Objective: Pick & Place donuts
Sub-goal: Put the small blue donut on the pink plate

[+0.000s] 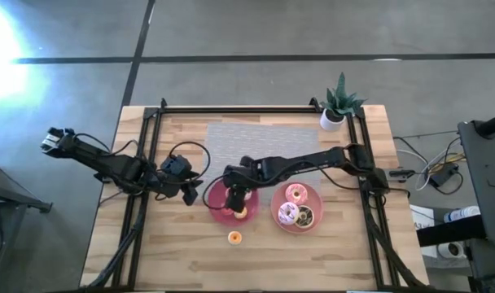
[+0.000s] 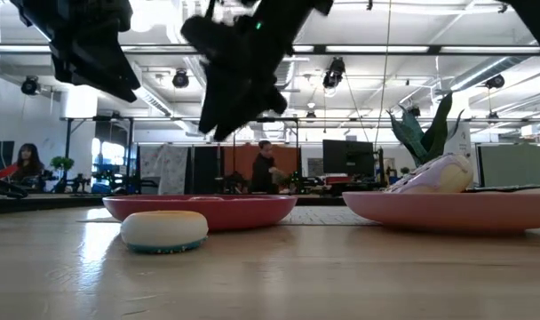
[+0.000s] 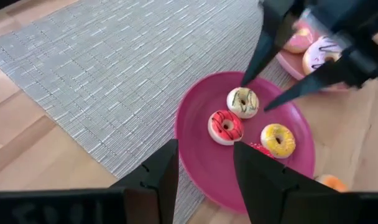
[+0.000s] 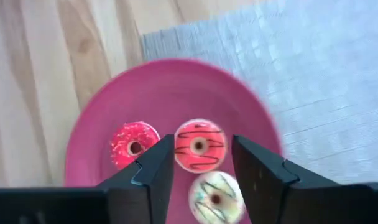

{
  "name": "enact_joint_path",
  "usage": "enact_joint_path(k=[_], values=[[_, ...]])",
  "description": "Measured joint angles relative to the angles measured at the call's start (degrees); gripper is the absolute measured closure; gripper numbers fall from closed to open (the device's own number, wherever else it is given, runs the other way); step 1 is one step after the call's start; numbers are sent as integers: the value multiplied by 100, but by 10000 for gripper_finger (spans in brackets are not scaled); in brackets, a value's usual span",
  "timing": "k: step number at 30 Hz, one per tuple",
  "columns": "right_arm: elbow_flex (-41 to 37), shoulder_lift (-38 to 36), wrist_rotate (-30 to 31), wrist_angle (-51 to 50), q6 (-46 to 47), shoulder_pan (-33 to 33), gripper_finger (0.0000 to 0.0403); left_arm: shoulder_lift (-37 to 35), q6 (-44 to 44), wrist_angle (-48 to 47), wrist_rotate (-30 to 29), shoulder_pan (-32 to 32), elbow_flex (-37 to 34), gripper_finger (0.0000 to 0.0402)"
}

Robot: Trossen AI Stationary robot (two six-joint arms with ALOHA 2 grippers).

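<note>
A dark pink plate [image 1: 219,210] holds several small donuts: a pale dark-striped one [image 3: 243,101], a red striped one [image 3: 225,126], a yellow one [image 3: 278,140] and a red sprinkled one [image 4: 134,145]. My right gripper [image 1: 235,195] hangs open above this plate. Its fingertips [image 3: 246,78] stand on either side of the red striped donut, raised clear of it. A second pink plate [image 1: 313,195] carries larger iced donuts [image 1: 295,194]. One orange donut [image 1: 234,238] lies flat on the bare wood. My left gripper [image 3: 204,149] is open and empty, just left of the dark pink plate.
A grey woven mat [image 1: 247,138] lies behind the plates, and a potted plant [image 1: 339,104] stands at the far right corner. A black frame [image 1: 146,138] runs along the table's sides. Bare wood lies along the near edge [image 1: 313,260]. People show in the room beyond.
</note>
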Motion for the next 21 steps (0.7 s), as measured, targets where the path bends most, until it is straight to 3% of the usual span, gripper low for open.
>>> enact_joint_path(k=[6,13,21], values=[[-98,-467,277,-214,-264,130,248,27,-458,51,2,0,0,275],[-840,-1201,741,-336,-383,263,250,167,-1041,262,81,-12,-2,275],[-2438,-2510,905,-224,205,323,253,910,-114,1562,572,-558,6,275]])
